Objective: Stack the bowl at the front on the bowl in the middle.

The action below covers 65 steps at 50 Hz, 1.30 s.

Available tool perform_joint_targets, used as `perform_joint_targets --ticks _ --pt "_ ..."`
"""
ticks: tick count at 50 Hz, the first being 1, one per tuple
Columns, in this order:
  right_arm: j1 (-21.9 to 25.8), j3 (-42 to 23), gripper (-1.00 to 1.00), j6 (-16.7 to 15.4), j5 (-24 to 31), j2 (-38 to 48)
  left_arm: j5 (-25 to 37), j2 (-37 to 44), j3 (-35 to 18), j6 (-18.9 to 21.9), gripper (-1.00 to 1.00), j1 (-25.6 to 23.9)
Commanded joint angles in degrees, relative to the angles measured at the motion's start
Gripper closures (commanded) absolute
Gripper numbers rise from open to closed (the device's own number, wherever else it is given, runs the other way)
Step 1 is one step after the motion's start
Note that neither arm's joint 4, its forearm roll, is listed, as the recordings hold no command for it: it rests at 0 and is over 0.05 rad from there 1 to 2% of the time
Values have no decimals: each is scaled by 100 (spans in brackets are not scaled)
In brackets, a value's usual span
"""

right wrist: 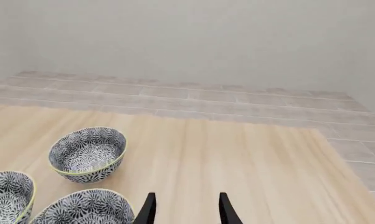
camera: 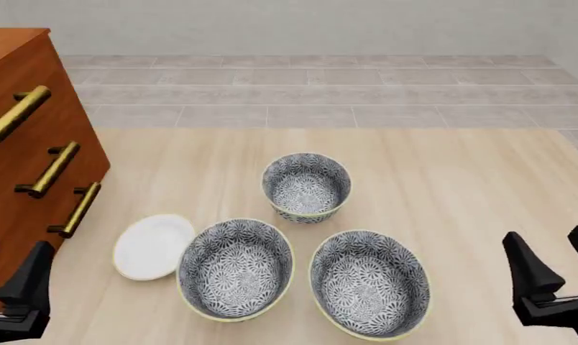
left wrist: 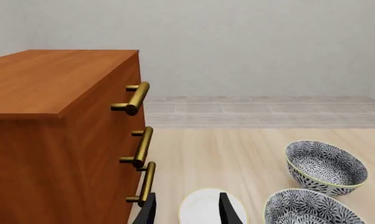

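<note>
- The right gripper (camera: 556, 262) hangs at the near right edge of the table (camera: 461, 180). Its fingers are spread wide and hold nothing. It is well apart from every bowl.
- The left gripper (left wrist: 187, 213) sits at the near left corner, just in front of the wooden drawer cabinet (camera: 21, 108). Its wrist view shows its fingers wide apart and empty as well.
- The bowl at the front (camera: 369, 282) stands upright on the table, nearest the arms and right of centre. Nothing touches it, so by my reading the task is at its very start: no reach, no grasp yet.
- The bowl in the middle (camera: 235, 267) stands just beside it to the left and slightly further back. Their rims are close, perhaps touching; I cannot tell.
- The white plate (camera: 153, 246) lies flat left of that bowl, near the cabinet.
- The third bowl (camera: 306, 187) stands furthest back, apart from the other two.
- Next move, as I judge it: the right arm is the closer one, so it should travel left over the front bowl, pinch its right-hand rim and lift straight up.
- The lift should clear the neighbouring rim before the bowl is carried across and lowered, centred, into the middle bowl.
</note>
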Motion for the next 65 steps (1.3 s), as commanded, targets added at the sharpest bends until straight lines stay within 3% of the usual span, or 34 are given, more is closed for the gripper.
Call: perform_joint_targets --ticks 1,2,3,5,15,38,45,49,52,54,57,58,61,65 --pt "527 -762 -100 -411 32 1315 24 -11 -16 2 -100 -4" --pt "616 -873 -100 -549 -1 1683 4 6 -7 1 -100 -4" --pt "690 -944 -100 -442 37 1734 1 6 -6 1 -100 -4" --pt "882 -1228 -100 -531 170 2132 5 -4 -6 3 -100 -4" --pt "1158 -1932 -100 -819 540 3272 -44 47 -4 1 -100 -4" --pt "1674 -4294 -100 -1356 2793 5098 2 -1 -4 3 -100 -3" --pt "1622 -4735 -100 -1510 3123 5446 -3 4 -5 4 -100 -4" --pt "1651 -4942 -100 -1359 3222 5672 2 -6 0 4 -100 -3" --pt "1573 -4975 -100 -1459 3227 5858 -10 8 -3 4 -100 -3" --pt "1645 -5068 -100 -1217 3251 6052 -11 7 0 5 -100 -3" --pt "1588 -5103 -100 -1235 3253 6188 -4 -2 1 5 -100 -3" --pt "1735 -5214 -100 -945 3272 6230 -4 -2 1 5 -100 -3" --pt "1597 -5294 -100 -1143 3263 6445 -27 26 -5 5 -100 -3" --pt "1675 -5423 -100 -1038 3239 6631 -10 4 1 4 -100 -3"
